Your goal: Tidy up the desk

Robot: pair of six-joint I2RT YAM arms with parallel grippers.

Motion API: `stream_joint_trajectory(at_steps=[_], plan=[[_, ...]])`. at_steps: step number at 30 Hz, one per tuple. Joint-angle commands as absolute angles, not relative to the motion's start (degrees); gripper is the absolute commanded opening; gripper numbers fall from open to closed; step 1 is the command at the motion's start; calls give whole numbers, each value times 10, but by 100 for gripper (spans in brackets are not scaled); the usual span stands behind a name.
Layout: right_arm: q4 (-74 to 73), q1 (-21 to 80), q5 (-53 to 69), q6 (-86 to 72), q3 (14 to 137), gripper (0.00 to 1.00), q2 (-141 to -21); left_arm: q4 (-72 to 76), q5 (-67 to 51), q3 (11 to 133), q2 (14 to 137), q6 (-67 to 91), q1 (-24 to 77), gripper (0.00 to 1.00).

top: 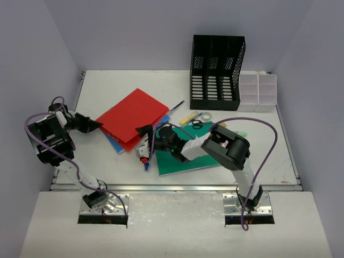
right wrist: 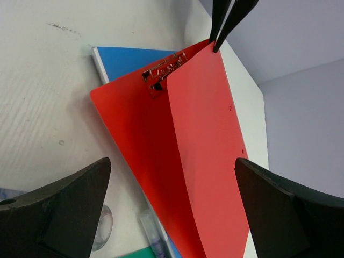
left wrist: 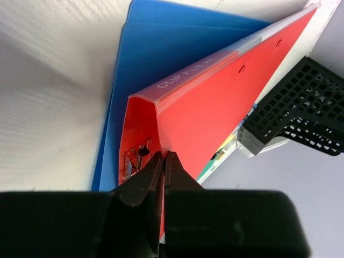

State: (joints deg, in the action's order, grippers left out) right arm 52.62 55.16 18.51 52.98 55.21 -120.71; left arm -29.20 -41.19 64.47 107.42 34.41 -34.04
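Left claw (left wrist: 164, 157) pinches red folder (left wrist: 215, 118) — glossy cover (thin plastic) tented.

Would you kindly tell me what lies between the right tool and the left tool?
The red clip file, its cover pinched up by the left tool, fills that stretch; the right wrist view shows it.

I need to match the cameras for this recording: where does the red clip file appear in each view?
Top external: the red clip file lies left of centre on the desk.
Left wrist: it runs from bottom centre to upper right, its cover pinched by the left gripper.
Right wrist: it fills the middle, top to bottom.
Shared landmark: the blue folder under it.
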Motion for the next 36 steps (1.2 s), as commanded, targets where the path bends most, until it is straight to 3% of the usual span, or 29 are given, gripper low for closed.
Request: stream_joint_trajectory(at_steps=[1, 16, 27, 32, 36], plan=[[449, 563, 180, 567, 601, 99, -1223, -333, -415, 638, 1041, 313, -335, 0], [368, 576, 203, 629, 633, 99, -1263, -358, -409, 623, 1047, 282, -337, 0], [164, 576, 215, 644, 625, 99, -1187, -359, -417, 620, 1046, 281, -336, 0], [91, 580, 185, 635, 644, 99, -1157, -356, -423, 615, 1044, 284, -336, 0], [122, 602, 119, 613, 644, 99, -1148, -351, -438, 605, 1045, 296, -336, 0]])
